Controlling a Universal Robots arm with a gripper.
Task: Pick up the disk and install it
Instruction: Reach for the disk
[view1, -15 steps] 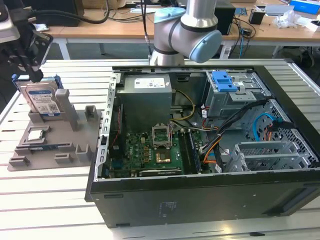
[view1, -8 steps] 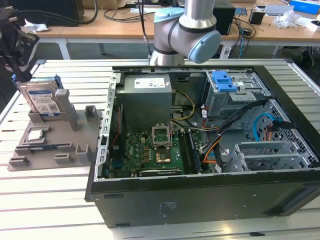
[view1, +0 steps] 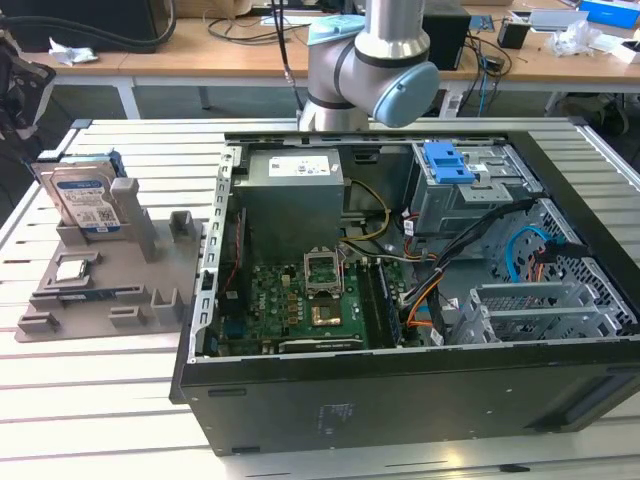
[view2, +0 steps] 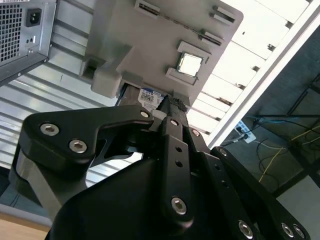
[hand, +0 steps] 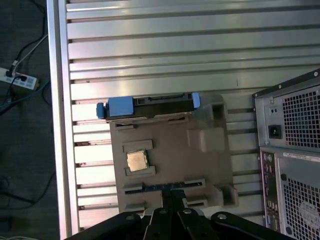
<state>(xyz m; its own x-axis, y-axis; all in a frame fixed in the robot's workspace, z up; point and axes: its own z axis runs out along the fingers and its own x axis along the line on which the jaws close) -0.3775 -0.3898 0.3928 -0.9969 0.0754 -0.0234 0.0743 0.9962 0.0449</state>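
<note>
Looking first at the disk, I see it standing on its long edge in a slot at the far end of the grey holder, at the exterior view's left, with the label facing the camera and the blue side rails at its two ends. In the first wrist view the disk shows me only its thin upper edge, and this edge is what I judge I must take. The gripper hangs high above the holder, well apart from the disk, and its fingers are together with nothing between them. For a good pick, I think the fingers must be spread wider than the disk's thickness before they descend. They should close on the two flat faces near the middle of the edge, not on the plastic rails, which may bend. The fingers should also run parallel with the disk, because a crooked grip could jam it in the slot. The small processor chip lies flat in its own recess. The open computer case stands beside the holder on the slatted table.
</note>
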